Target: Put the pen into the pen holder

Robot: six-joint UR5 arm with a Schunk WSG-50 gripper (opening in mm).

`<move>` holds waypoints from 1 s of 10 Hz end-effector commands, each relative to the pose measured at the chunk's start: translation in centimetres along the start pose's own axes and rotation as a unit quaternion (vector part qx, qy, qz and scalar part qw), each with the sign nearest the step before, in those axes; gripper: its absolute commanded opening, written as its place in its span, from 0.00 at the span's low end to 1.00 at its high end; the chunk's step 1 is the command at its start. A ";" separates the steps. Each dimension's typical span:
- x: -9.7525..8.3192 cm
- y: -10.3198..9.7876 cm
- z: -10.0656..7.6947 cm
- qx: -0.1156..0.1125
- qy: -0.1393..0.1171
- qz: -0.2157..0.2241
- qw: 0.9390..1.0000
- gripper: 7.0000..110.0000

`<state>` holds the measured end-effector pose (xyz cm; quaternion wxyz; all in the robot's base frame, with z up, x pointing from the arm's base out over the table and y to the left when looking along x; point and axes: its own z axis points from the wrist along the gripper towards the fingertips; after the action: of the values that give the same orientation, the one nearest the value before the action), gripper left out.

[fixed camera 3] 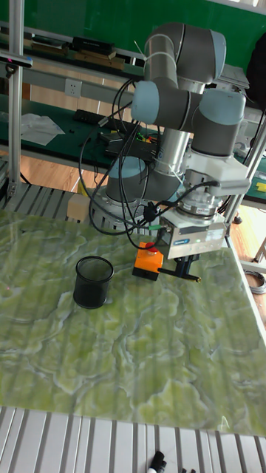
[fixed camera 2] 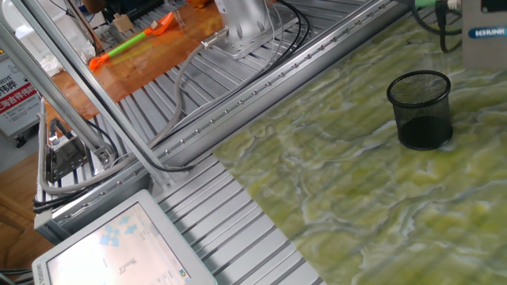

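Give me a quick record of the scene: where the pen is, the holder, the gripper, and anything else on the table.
pen: held roughly level in the gripper, above the table
holder: upright on the green table, looks empty, off to one side of the gripper
gripper: shut on the pen
other: orange block beside the gripper
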<state>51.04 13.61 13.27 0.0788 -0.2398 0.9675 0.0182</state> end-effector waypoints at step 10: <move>5.4 0.5 -0.8 -0.007 0.093 0.094 0.991 0.00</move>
<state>48.03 12.78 13.08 0.0283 -0.1598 0.9864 0.0266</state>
